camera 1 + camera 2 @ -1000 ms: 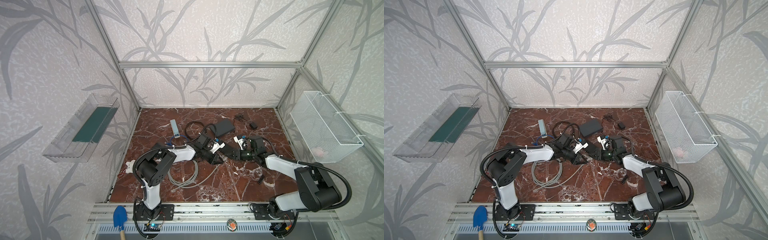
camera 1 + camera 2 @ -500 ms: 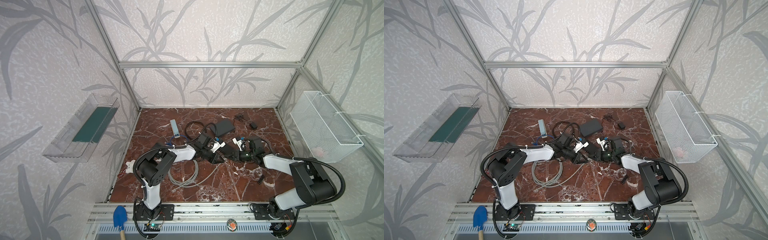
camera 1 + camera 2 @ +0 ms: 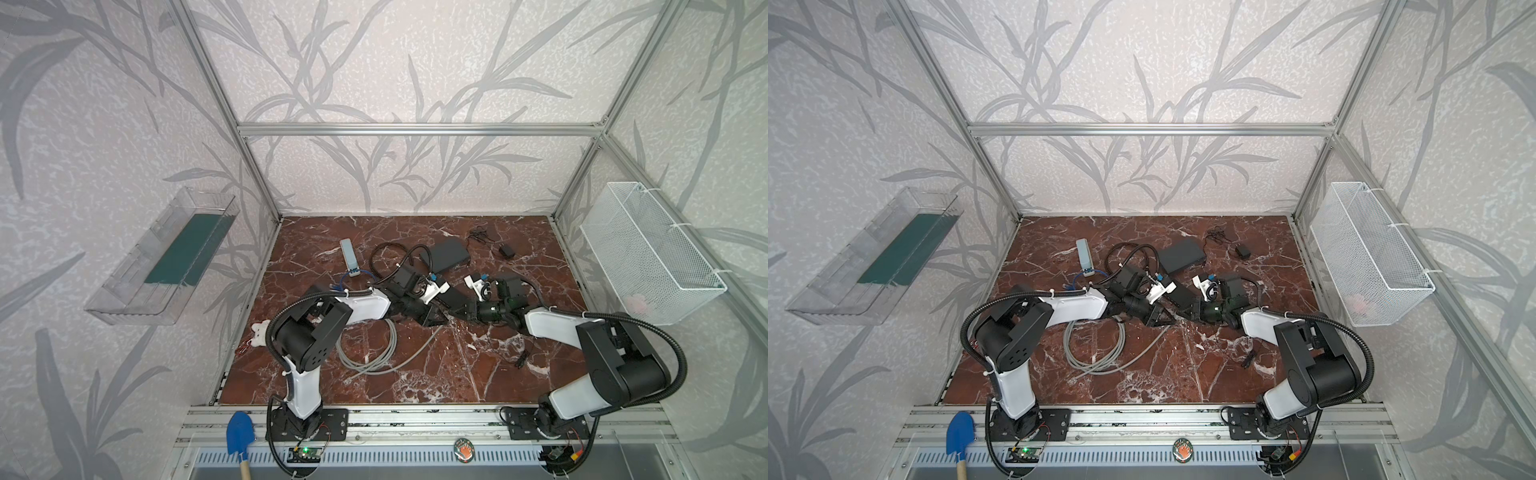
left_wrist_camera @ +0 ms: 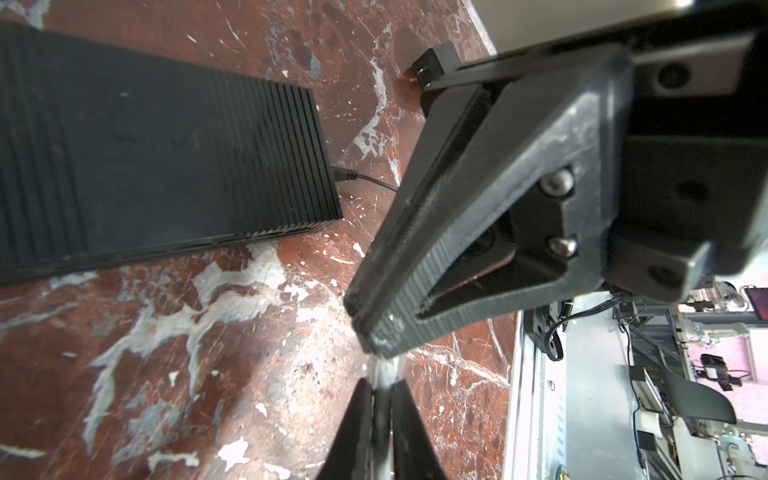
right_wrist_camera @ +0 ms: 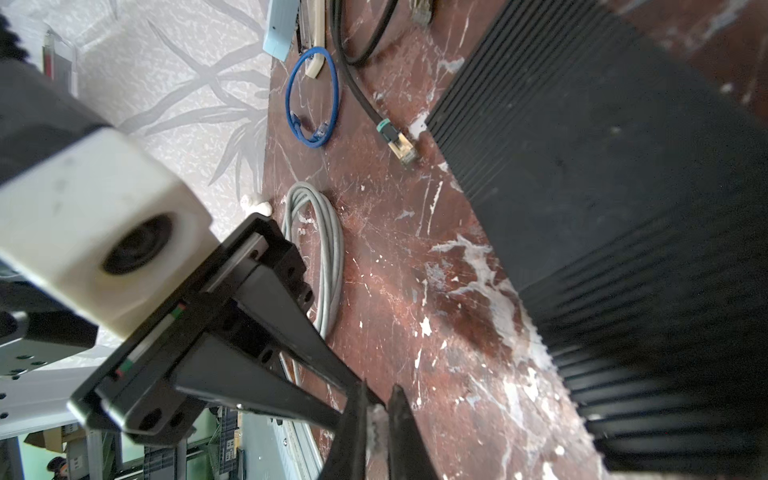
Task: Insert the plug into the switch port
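Right wrist: possibly plug (image 5: 376, 417), mostly hidden

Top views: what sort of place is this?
Likely a lab robot test cell: aluminium frame, left arm and right arm bolted to a front rail, network switch and grey cable on the tabletop.

walls (image 3: 415, 62): pale, grey leaf print | frame (image 3: 415, 129): aluminium bars | surface (image 3: 436, 374): red-brown marble, white veins | left wall: clear tray (image 3: 137, 309), green liner (image 3: 183, 249) | right wall: white wire basket (image 3: 623, 257) | light: even
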`<state>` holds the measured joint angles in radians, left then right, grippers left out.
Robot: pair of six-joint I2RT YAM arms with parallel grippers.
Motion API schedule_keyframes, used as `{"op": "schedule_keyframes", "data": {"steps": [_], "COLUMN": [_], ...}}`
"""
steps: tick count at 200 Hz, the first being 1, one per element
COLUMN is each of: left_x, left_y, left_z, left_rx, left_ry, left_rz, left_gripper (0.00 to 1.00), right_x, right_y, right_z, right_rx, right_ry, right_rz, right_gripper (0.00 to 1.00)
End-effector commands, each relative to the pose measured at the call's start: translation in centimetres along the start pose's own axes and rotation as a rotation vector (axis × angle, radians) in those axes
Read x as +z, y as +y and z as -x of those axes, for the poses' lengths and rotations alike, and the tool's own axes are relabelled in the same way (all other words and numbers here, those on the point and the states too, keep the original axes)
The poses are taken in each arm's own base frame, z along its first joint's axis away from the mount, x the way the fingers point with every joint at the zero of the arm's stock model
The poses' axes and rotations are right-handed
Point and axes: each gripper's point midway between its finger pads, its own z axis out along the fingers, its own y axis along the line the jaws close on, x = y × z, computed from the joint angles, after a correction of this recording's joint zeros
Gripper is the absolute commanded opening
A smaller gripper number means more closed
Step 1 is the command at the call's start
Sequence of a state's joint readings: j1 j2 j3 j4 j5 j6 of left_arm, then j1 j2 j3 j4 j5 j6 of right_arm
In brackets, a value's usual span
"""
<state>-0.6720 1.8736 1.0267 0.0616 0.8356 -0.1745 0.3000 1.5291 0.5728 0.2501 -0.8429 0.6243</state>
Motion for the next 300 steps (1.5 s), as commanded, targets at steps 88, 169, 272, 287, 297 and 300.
{"op": "schedule_keyframes", "data": {"steps": [88,169,272,287,297,300], "left_x": [-0.1,1.1,1.8,1.8,1.8,1.8], "left_y": [-0.4,0.0,0.0,0.1,0.2,0.2], "left_z": [0.0,-0.5,0.0,-0.1,-0.2,-0.2], "left_rx": [0.177,0.186,0.182,0.178,0.177,0.178], "left_ry": [0.052,0.064,0.056,0.063,0.066,0.065], "left_rz": [0.196,0.226,0.213,0.215,0.215,0.216], "left_gripper": [0.4,0.32,0.25,0.24,0.24,0.24], "right_x": [-0.5,0.1,0.6,0.6,0.5,0.6], "right_y": [-2.2,-1.5,-1.2,-1.2,-1.3,-1.3], "right_z": [-1.1,-0.7,-0.7,-0.7,-0.7,-0.8], "right_rx": [0.407,0.478,0.487,0.487,0.488,0.487], "right_ry": [0.044,0.055,0.063,0.063,0.062,0.064], "right_rz": [-0.22,-0.217,-0.206,-0.208,-0.209,-0.21], "right_gripper": [0.07,0.07,0.06,0.06,0.06,0.06]}}
